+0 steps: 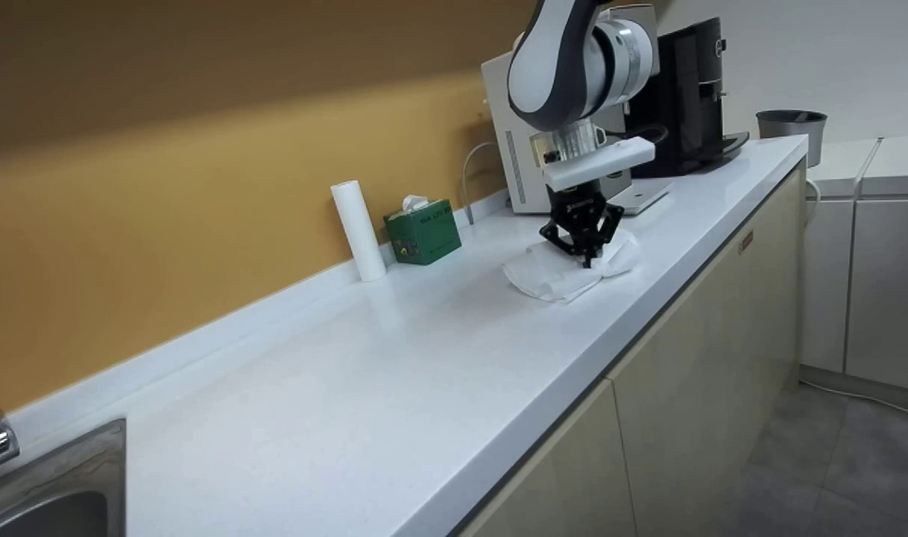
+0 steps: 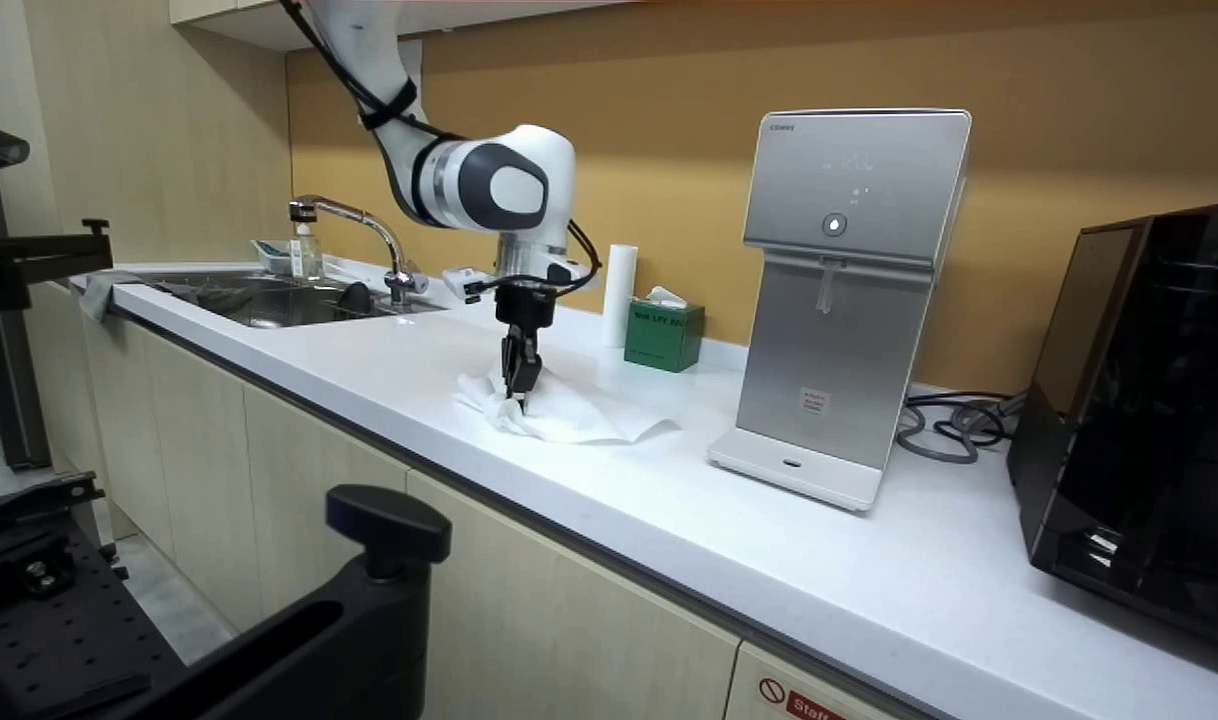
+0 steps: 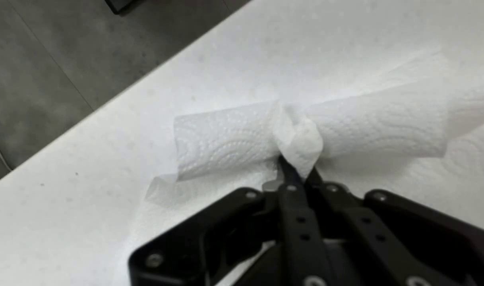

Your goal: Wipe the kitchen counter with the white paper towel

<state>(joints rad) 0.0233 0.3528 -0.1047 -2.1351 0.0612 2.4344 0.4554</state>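
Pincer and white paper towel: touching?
Touching. The wrist view shows it plainly: the pincer is shut on the white paper towel, a bunched fold sticking out from between its jaws.

Near the gripper (image 2: 517, 399), towards the wall (image 2: 689, 190), stood a green tissue box (image 2: 664, 335). To one side of the gripper was a water dispenser (image 2: 839, 330), a black machine (image 2: 1139, 410) farther off; well apart on the gripper's opposite side were a sink (image 2: 274, 308) and tap (image 2: 400, 287).

My remote arm (image 2: 544, 150) is white with dark grey panels (image 2: 477, 175), black cables (image 2: 339, 68), black strap (image 2: 389, 105); pincer (image 3: 299, 172) is black, dotted with round grey screws (image 3: 154, 260).
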